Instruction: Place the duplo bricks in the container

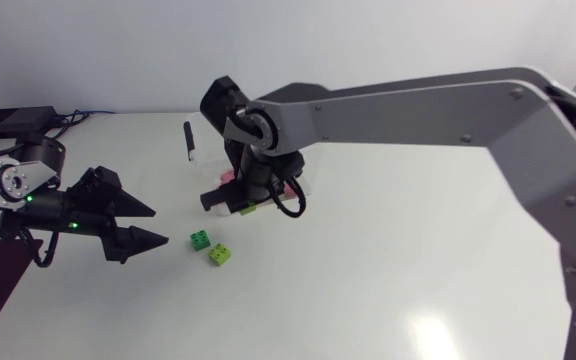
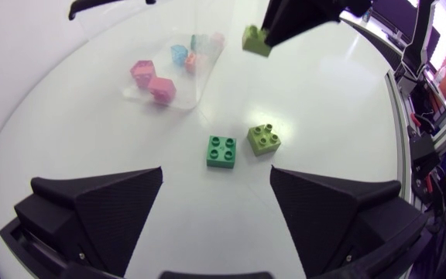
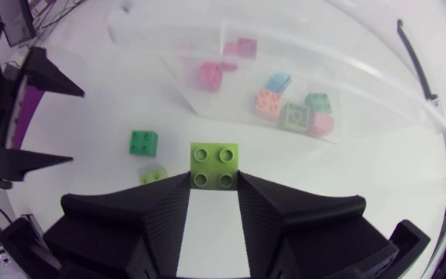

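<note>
- Above the white table (image 1: 388, 260), my right gripper (image 3: 214, 186) is clamping a lime brick, the held brick (image 3: 214, 165), between both fingers, studs facing the wrist camera.
- That arm is coming in from the right edge of the head view and reaching past the middle. The held brick is hanging just short of the container (image 3: 347, 85), near its edge.
- The container, a clear tray, is sitting on the table beyond the gripper. It is already carrying several bricks: pink bricks (image 2: 152, 81), a blue brick (image 3: 278, 80), an orange brick (image 3: 267, 101) and a dull green one (image 3: 294, 116).
- Two bricks are lying outside it on the bare table, studs up: a green brick (image 2: 222, 150) and a loose lime brick (image 2: 264, 139). They are sitting just beside each other, apart from the container.
- My left gripper (image 2: 215, 174) is hovering at the left side of the table with its fingers spread wide, gripping nothing. The two loose bricks are lying just ahead of its fingertips.
- A black handle (image 1: 189, 140) is attached to the container's far end.
</note>
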`<action>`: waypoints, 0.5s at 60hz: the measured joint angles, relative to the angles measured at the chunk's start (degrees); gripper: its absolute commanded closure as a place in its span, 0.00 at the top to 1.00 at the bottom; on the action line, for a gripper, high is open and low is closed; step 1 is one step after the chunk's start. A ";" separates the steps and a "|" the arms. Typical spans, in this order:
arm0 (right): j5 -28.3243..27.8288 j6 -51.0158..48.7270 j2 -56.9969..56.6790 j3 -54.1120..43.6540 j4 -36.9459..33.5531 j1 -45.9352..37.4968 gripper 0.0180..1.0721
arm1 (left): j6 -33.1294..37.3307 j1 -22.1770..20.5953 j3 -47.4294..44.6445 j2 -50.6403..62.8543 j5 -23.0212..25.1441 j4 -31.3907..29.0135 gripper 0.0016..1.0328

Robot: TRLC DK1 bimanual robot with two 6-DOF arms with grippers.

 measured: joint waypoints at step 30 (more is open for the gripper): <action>2.10 -1.46 -7.87 5.55 1.46 -3.43 0.23 | -0.26 -6.56 2.19 11.65 -4.39 6.95 0.93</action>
